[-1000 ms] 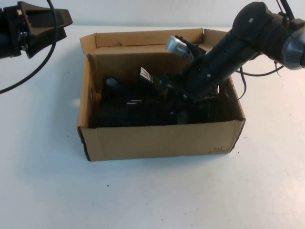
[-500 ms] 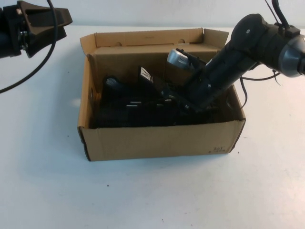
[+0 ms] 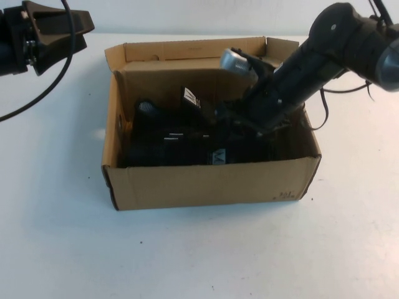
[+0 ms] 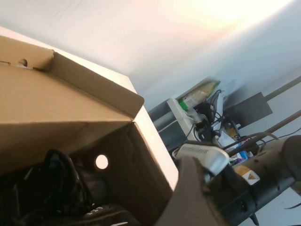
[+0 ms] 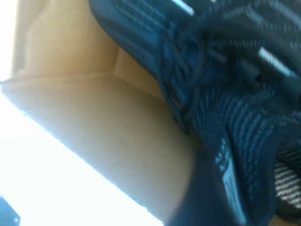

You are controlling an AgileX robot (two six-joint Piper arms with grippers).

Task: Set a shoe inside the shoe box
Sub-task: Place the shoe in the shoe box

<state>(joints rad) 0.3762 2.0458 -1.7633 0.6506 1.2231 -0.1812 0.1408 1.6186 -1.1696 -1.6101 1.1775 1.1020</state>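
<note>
The brown cardboard shoe box (image 3: 212,182) stands open at mid-table, flap lid up at the back. The shoe (image 3: 218,156), black knit with a white square label, lies inside near the front wall. My right gripper (image 3: 229,121) reaches down into the box right over it, its tip lost among the dark shoes. In the right wrist view the shoe (image 5: 235,117) fills the picture beside the box wall (image 5: 108,122), with my right gripper (image 5: 207,202) against it. My left gripper (image 3: 87,28) hovers open and empty at the far left, off the box.
A matching black sneaker (image 3: 168,134) with white bars on its tongue tab (image 3: 190,98) lies in the box's left half. The left wrist view shows the box wall (image 4: 70,103) with a round hole (image 4: 101,162) and my right arm (image 4: 263,174). Bare white table (image 3: 199,255) surrounds the box.
My right arm dipped lower into the box, then lifted a little and shifted right. The shoe's white label has come into view near the front wall. The left arm has not moved.
</note>
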